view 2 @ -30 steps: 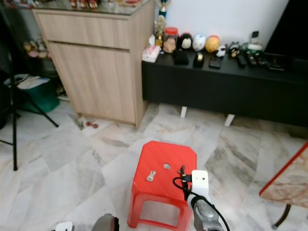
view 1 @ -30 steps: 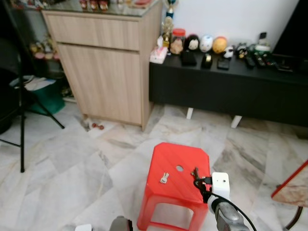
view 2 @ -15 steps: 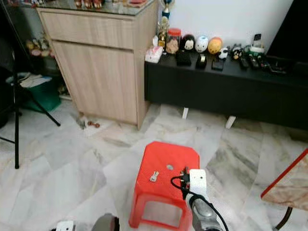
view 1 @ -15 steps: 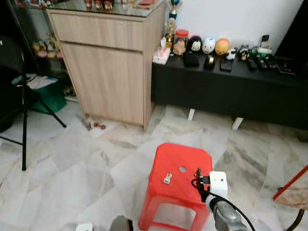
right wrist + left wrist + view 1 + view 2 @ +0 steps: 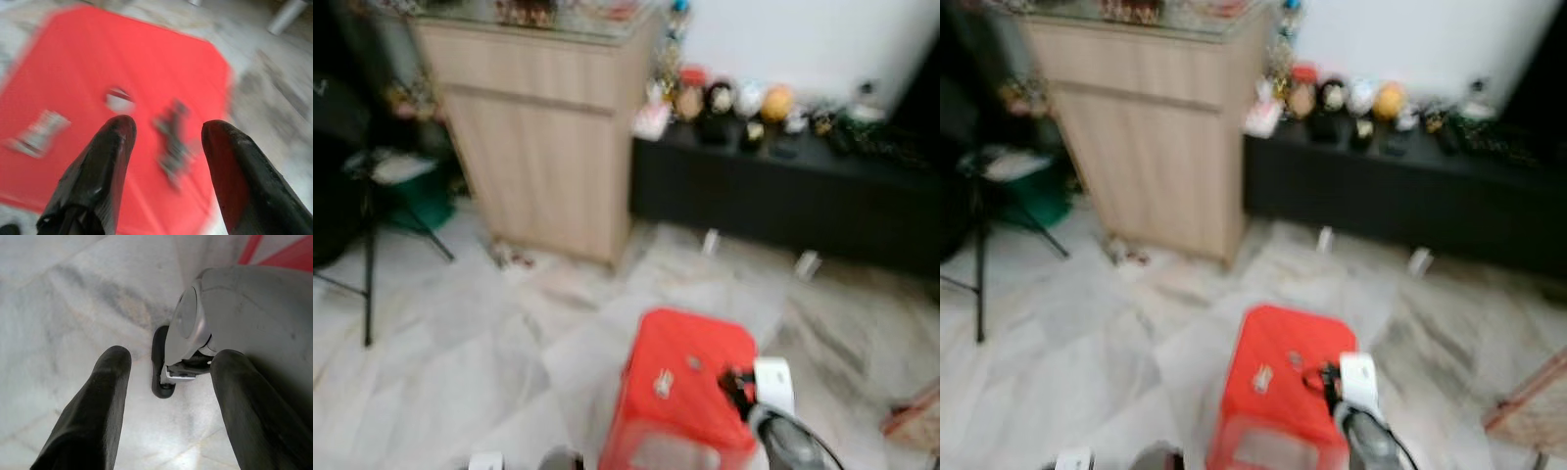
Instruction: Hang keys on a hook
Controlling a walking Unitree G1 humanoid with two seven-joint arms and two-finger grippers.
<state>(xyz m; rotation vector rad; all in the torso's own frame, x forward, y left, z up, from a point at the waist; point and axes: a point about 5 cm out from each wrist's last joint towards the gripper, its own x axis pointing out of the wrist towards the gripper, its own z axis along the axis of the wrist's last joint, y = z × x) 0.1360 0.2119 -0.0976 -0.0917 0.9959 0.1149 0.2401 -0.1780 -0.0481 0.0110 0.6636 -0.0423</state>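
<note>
The right gripper (image 5: 166, 147) hovers with fingers spread above the dark bunch of keys (image 5: 171, 142) lying lengthwise between them on the red plastic stool (image 5: 73, 63).

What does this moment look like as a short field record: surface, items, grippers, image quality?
surface: red stool on marble floor
items: dark key bunch and silver key, both lying on the stool, apart
right gripper: open, above the stool, fingers either side of the key bunch, not touching
left gripper: open, over the floor, idle
image quality: head views blurred
</note>
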